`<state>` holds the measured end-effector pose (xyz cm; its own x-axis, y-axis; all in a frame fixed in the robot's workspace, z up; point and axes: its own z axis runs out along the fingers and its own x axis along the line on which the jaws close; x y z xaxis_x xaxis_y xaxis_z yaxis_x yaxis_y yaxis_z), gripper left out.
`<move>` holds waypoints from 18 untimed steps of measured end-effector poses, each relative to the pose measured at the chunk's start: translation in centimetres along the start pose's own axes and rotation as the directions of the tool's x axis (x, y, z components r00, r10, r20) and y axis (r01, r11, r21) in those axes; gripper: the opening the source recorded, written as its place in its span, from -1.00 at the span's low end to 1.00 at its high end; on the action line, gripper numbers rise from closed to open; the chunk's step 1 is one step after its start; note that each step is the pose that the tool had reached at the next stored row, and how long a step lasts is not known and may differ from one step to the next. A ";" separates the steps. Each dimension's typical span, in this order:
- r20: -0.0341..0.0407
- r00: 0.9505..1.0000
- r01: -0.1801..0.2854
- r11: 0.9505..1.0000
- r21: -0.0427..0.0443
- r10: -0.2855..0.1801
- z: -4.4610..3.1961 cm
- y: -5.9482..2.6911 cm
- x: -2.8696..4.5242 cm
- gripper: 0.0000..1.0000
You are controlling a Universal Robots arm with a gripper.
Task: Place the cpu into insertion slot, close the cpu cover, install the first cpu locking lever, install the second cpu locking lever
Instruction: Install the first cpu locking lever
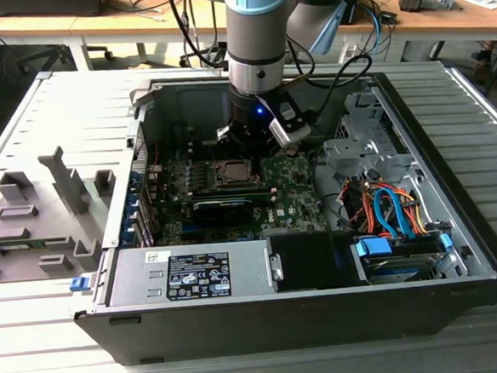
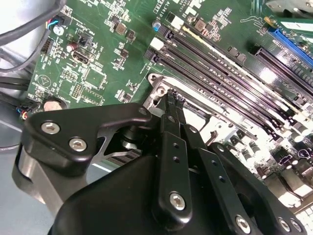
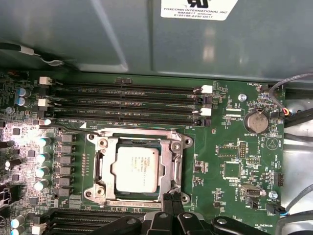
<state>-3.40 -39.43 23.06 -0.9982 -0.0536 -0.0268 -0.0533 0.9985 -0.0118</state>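
Observation:
The cpu (image 3: pixel 137 169), a silvery-grey square, lies flat in the insertion slot (image 1: pixel 233 173) on the green board. Around it the silvery cpu cover (image 3: pixel 169 164) lies down flat, with the chip showing through its window. My gripper (image 3: pixel 171 197) hangs at the edge of the cover, its two black fingers pressed together. In the second wrist view my gripper's tips (image 2: pixel 172 100) sit right at a corner of the metal frame (image 2: pixel 157 87). The locking levers are too thin to tell apart from the frame. In the exterior view the arm stands over the socket inside the case.
Long black memory slots (image 3: pixel 132 105) run beside the socket, and a coin battery (image 3: pixel 256 121) sits further along the board. A black card (image 1: pixel 224 207), a power supply (image 1: pixel 190 272) and coloured cables (image 1: pixel 387 211) crowd the case. Grey fixtures (image 1: pixel 37 218) stand outside it on the exterior view's left.

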 end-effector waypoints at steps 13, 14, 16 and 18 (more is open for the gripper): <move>0.003 1.000 -0.006 1.000 0.000 0.006 -0.61 -0.01 -0.01 -0.79; 0.003 1.000 -0.006 1.000 0.000 0.006 -0.62 0.00 -0.01 -0.79; 0.000 1.000 -0.006 1.000 0.000 0.006 -0.63 -0.01 -0.02 -0.79; -0.009 1.000 -0.006 1.000 0.000 0.006 -0.64 -0.02 -0.01 -0.79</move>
<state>-3.41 -39.44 23.70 -0.9987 -0.0476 -0.0178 -0.0474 0.9988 -0.0120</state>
